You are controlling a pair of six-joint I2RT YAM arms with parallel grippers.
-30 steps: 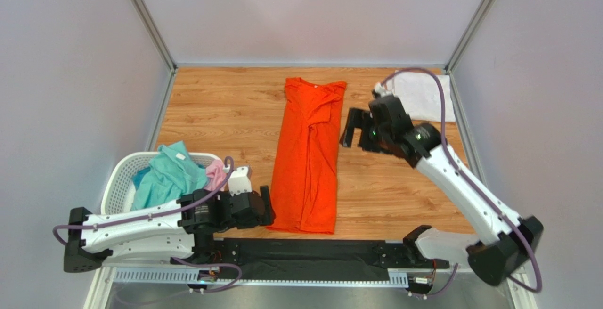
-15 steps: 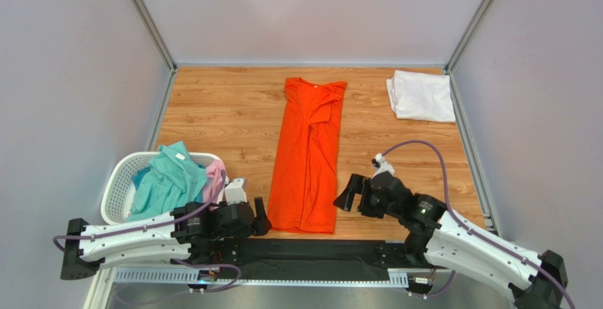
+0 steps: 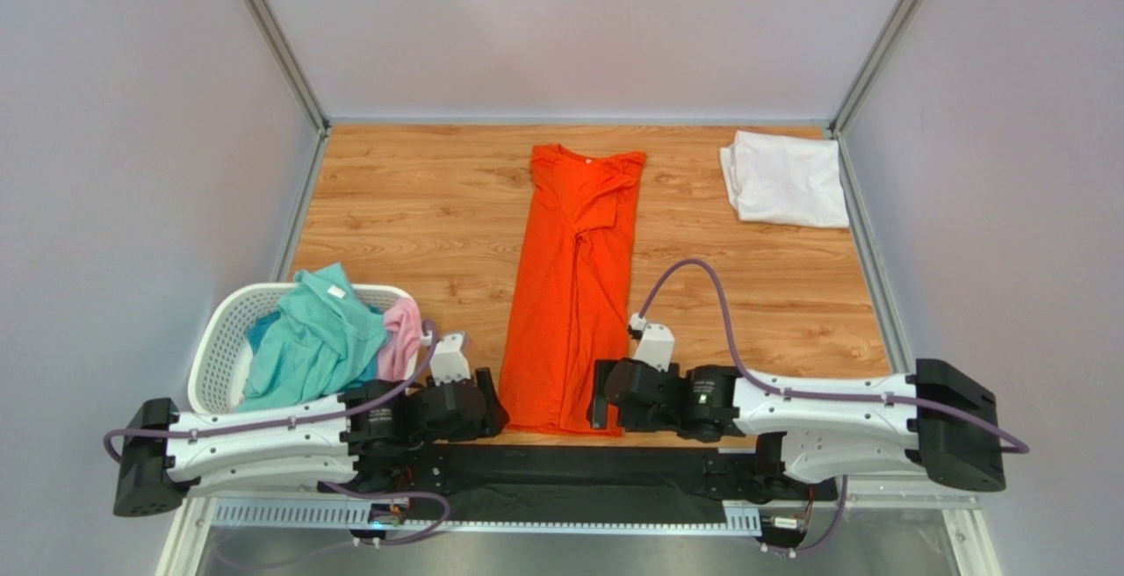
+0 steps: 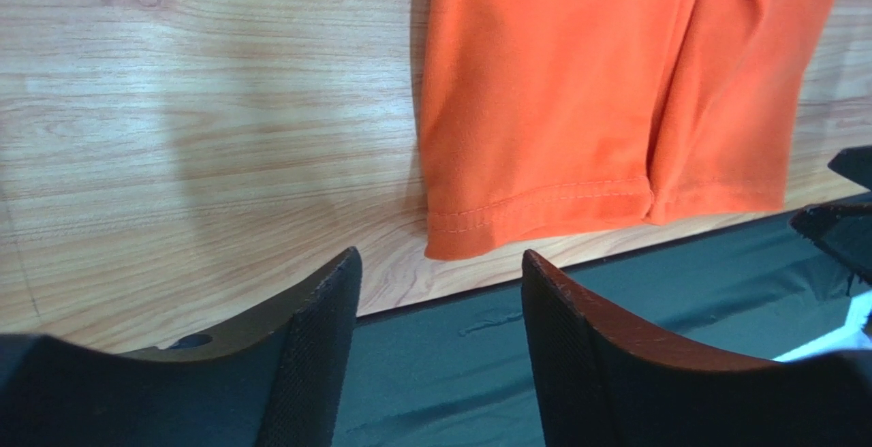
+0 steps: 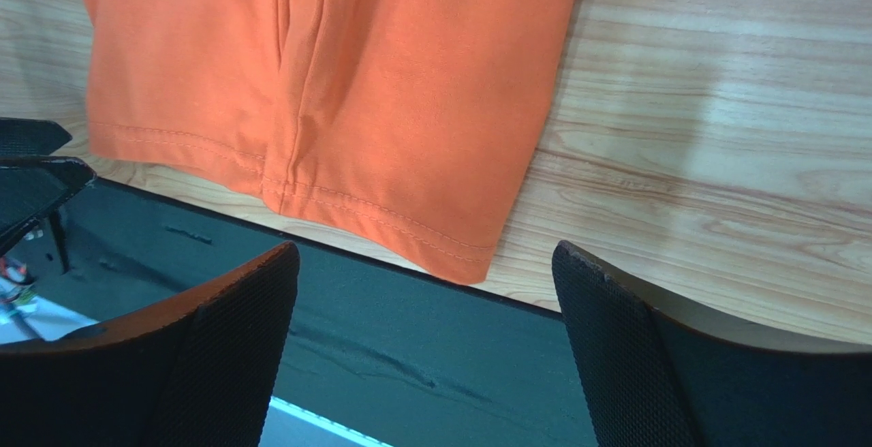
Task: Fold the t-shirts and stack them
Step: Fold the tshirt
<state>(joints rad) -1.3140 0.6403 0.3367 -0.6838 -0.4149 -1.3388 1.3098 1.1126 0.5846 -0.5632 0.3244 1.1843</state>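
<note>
The orange t-shirt (image 3: 578, 286) lies folded into a long strip down the middle of the table, hem toward the near edge. Its hem shows in the left wrist view (image 4: 573, 151) and in the right wrist view (image 5: 338, 110). My left gripper (image 3: 491, 402) is open and empty at the hem's left corner, low over the near edge (image 4: 440, 304). My right gripper (image 3: 602, 402) is open and empty at the hem's right corner (image 5: 425, 304). A folded white t-shirt (image 3: 784, 178) lies at the far right. Teal (image 3: 310, 333) and pink (image 3: 401, 336) shirts sit in the basket.
A white mesh laundry basket (image 3: 224, 339) stands at the near left beside my left arm. A dark mat (image 3: 567, 464) runs along the table's near edge under both grippers. Grey walls close in the table on three sides.
My right arm swung from the far right down to the near edge, ending at the hem's right corner. My left gripper lowered slightly by the hem's left corner.
</note>
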